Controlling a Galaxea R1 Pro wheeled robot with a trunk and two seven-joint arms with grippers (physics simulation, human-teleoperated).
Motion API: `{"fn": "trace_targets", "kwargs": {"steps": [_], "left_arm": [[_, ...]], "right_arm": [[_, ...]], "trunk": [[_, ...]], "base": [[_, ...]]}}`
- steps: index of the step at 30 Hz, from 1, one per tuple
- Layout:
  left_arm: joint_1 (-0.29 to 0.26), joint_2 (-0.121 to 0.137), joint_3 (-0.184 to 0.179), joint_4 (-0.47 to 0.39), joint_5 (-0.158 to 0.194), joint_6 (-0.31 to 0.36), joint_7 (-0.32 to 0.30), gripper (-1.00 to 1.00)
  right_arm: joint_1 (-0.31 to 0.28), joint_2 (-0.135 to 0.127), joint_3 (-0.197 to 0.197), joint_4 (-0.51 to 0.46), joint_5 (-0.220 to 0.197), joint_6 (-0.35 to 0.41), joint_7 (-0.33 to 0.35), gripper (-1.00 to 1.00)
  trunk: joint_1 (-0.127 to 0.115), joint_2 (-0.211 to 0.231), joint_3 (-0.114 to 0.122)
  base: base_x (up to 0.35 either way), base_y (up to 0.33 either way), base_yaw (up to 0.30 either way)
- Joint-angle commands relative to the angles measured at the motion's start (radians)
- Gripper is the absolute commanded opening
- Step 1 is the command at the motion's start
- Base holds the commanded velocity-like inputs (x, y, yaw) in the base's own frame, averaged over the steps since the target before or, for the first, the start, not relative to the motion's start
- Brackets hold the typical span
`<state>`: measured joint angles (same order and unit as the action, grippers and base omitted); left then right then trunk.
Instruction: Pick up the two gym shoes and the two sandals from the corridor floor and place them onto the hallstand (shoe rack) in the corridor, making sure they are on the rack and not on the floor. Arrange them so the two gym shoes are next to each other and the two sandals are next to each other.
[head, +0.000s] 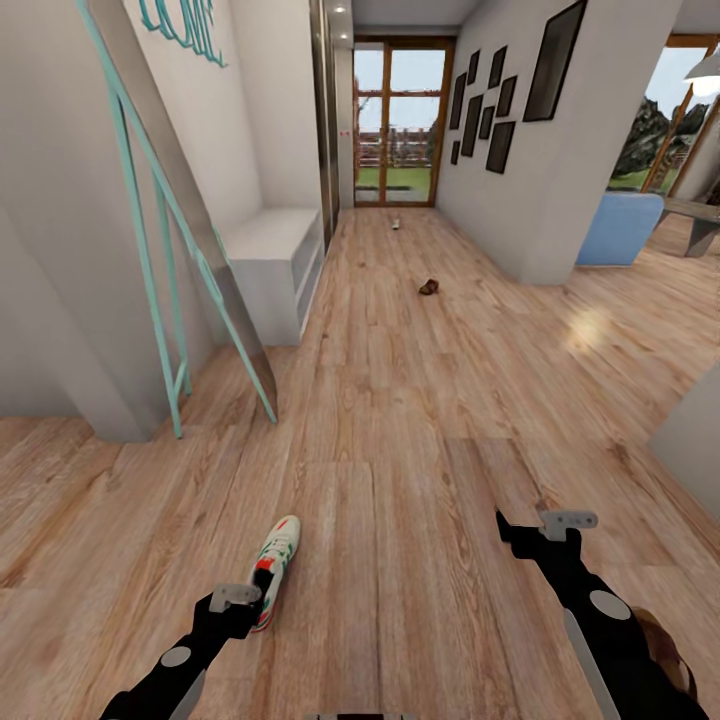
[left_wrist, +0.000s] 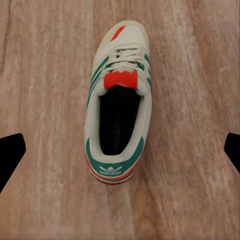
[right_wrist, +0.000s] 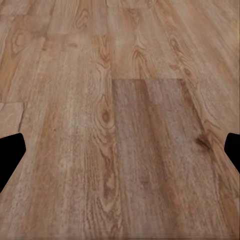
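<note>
One gym shoe (head: 276, 562), white with green stripes and red accents, lies on the corridor floor (head: 400, 450). My left gripper (head: 235, 600) hovers open just above its heel end. In the left wrist view the shoe (left_wrist: 119, 100) lies between the spread fingertips (left_wrist: 11, 152) of the left gripper (left_wrist: 120, 150), untouched. A brown sandal (head: 428, 287) lies further down the corridor. The hallstand (head: 270, 262) stands against the left wall. My right gripper (head: 545, 530) is open over bare planks (right_wrist: 120, 125). A brown thing (head: 665, 650) shows partly under my right arm.
A mint-framed mirror (head: 165, 230) leans on the left wall just before the hallstand. A small pale object (head: 396, 223) lies far off near the glass door (head: 395, 120); I cannot tell what it is. A wall corner (head: 545, 200) juts in at right.
</note>
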<state>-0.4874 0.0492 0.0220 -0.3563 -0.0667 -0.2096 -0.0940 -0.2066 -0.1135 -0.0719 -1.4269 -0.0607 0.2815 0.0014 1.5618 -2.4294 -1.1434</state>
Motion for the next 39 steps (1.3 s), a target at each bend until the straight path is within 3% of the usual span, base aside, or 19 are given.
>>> {"fn": "trace_targets", "kwargs": {"steps": [1,10,22,39], "left_arm": [[0.0,0.0,0.003,0.0,-0.007,-0.004,-0.003,1.0],[0.0,0.0,0.003,0.0,-0.007,-0.004,-0.003,1.0],[0.0,0.0,0.003,0.0,-0.007,-0.004,-0.003,1.0],[0.0,0.002,0.003,0.0,-0.007,-0.005,-0.003,1.0]], "right_arm": [[0.0,0.0,0.0,-0.001,-0.006,0.005,0.0,1.0],[0.0,0.0,-0.013,-0.001,-0.005,0.005,-0.004,1.0],[0.0,0.0,-0.02,-0.001,-0.005,0.006,-0.004,1.0],[0.0,0.0,-0.02,-0.001,-0.005,0.007,-0.005,1.0]], "trunk": [[0.004,-0.008,-0.006],[0.038,-0.071,-0.042],[0.044,-0.073,-0.089],[0.044,-0.073,-0.089]], "base": [[0.0,0.0,-0.103],[0.0,0.0,-0.06],[0.0,0.0,-0.006],[0.001,0.0,0.0]]}}
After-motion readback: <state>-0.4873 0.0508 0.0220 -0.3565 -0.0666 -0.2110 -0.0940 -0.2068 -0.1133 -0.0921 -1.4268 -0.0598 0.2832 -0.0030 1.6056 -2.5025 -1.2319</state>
